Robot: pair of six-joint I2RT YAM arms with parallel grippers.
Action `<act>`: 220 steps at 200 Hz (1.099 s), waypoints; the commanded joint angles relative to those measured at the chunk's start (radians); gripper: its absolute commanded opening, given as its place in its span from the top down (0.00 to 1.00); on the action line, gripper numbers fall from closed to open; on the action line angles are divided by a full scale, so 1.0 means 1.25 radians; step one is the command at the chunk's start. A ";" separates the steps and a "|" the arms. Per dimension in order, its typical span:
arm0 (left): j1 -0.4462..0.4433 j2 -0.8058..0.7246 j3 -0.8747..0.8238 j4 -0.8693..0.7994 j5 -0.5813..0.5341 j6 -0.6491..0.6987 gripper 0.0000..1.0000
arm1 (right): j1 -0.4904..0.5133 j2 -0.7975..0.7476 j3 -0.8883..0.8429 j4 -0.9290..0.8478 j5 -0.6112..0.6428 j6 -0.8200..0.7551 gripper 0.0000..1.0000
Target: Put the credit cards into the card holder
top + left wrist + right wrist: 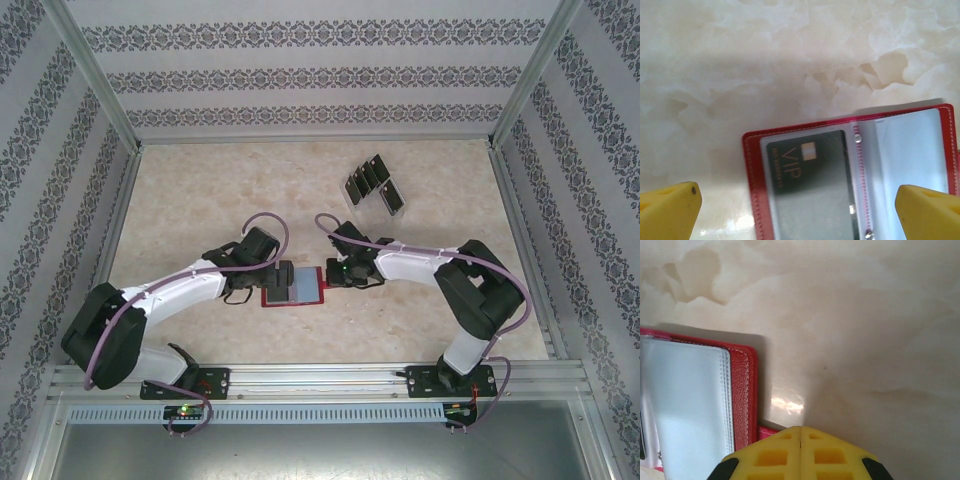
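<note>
My left tool (799,214) hangs over the open wallet (293,285) with its fingers spread as wide as they go, one to each side of the left half, holding nothing. My right tool (800,452) is fully shut at the wallet's right edge. Its tips sit right over the red snap tab (768,430), though I can't tell from here whether they are pinching it or only pressing it down.

The wallet lies flat on the tabletop (200,190) between the two tools, its long axis running left to right. One black VIP card (810,180) is already in the clear left sleeve. The right sleeve looks pale and empty.

The remaining cards (373,185) stand in a slanted row well beyond the wallet, up and to the right (the row runs diagonally away from me). That puts them on the right arm's side and nearer the right tool than the left. I'd judge the next pick belongs to the right arm, which would first have to lift off the tab and open.
</note>
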 commanded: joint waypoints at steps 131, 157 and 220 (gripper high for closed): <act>-0.001 0.006 -0.074 -0.006 0.019 0.019 0.00 | 0.010 -0.043 0.136 -0.119 -0.002 -0.137 0.58; -0.004 0.014 -0.086 -0.008 0.018 0.014 0.00 | 0.018 0.002 0.167 -0.121 0.011 -0.162 0.56; -0.007 0.027 -0.096 -0.024 -0.006 0.013 0.00 | 0.039 0.086 0.213 -0.122 0.024 -0.183 0.56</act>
